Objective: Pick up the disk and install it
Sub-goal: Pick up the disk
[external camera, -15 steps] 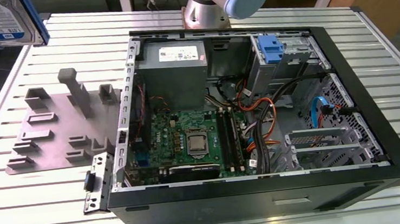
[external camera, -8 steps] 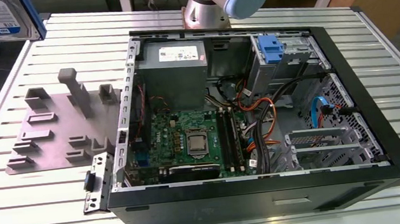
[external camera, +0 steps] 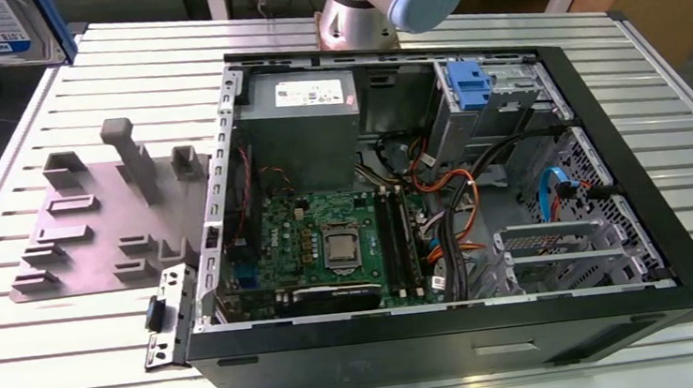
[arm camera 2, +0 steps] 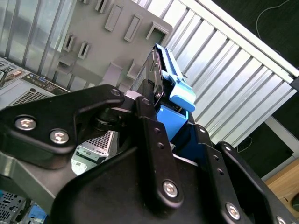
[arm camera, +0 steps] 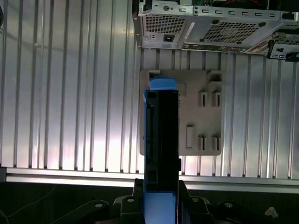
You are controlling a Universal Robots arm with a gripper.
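Note:
The disk (arm camera: 161, 135) stands edge-on between my gripper's (arm camera: 161, 189) black fingers, high above the table. Its blue carrier frame (arm camera 2: 180, 93) sticks out past the fingers (arm camera 2: 149, 126), which are shut on it. In the exterior view the disk (external camera: 0, 31) shows at the top left corner, with its white-and-blue label facing out. Below it on the table lies the grey holder plate (arm camera: 198, 116). The open computer case (external camera: 653, 252) lies to the exterior view's right of that plate (external camera: 87, 235).
Inside the case are a motherboard (external camera: 325, 243), a grey power supply box (external camera: 302, 113), orange and blue cables, and a drive cage with a blue latch (external camera: 469, 84). The arm's base (external camera: 362, 9) stands behind the case. The table (external camera: 662, 63) is slatted metal.

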